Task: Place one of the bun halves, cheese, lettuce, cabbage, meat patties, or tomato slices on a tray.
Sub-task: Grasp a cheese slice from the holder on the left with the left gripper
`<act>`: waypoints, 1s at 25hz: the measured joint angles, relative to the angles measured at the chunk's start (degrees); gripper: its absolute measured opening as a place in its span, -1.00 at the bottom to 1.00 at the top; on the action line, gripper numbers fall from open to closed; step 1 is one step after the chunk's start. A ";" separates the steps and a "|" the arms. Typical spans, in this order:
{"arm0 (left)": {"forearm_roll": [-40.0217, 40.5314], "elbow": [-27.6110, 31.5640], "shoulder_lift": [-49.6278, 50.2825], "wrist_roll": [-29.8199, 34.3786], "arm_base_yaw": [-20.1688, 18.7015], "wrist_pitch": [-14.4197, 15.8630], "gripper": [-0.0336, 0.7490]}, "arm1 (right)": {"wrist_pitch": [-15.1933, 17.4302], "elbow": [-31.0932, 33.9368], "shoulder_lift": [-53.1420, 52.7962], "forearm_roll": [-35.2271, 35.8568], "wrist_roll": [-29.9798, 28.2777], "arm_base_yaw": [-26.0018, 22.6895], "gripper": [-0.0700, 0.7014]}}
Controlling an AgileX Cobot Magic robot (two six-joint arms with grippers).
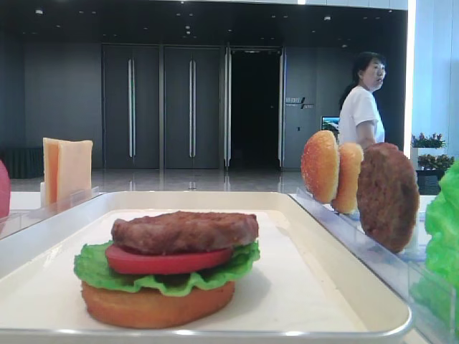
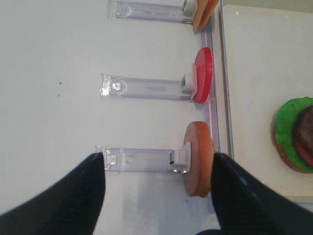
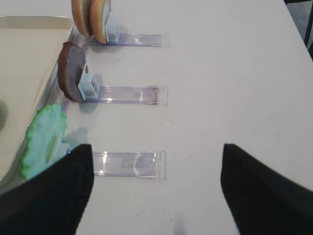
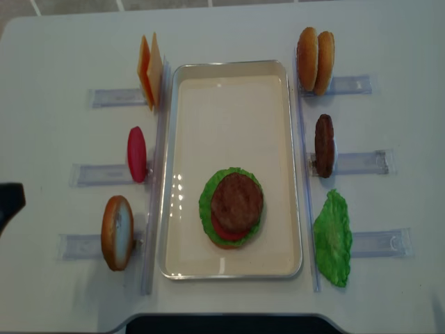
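Standing edgewise below the open left pincer (image 2: pixel 156 188) fingers: bun half (image 2: pixel 198 159).

A large lobby or showroom hall — tall dark panelled double doors (image 1: pixel 161 107) with long steel handles, a glossy pale floor (image 1: pixel 179 180), recessed ceiling spotlights, potted plants (image 1: pixel 429 141) by a bright window, and a woman in a white T-shirt (image 1: pixel 361 100) beyond the plain white tabletop (image 4: pixel 389 42).

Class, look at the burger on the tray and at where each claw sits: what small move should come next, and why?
Probably move the open left claw toward the cheese at the back. The stack on the tray already has base, lettuce, tomato and patty, but no cheese. The bun top would also fit.
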 joint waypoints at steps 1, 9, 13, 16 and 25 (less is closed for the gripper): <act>0.00 -1.59 2.03 0.01 0.00 0.00 0.41 | 0.00 0.00 0.00 0.00 0.00 0.00 0.58; -0.09 -16.69 21.63 -0.01 0.00 0.55 0.41 | 0.00 0.00 0.00 0.00 0.00 0.00 0.58; -0.77 -24.50 31.73 -0.01 0.00 1.50 0.41 | 0.00 0.00 0.00 0.00 0.00 0.00 0.58; -0.80 -29.16 38.38 -0.01 0.00 1.89 0.41 | -0.01 0.00 0.00 0.00 0.00 0.00 0.58; 1.65 -42.62 57.81 1.65 0.00 5.51 0.41 | -0.01 0.00 0.00 0.00 0.00 0.00 0.58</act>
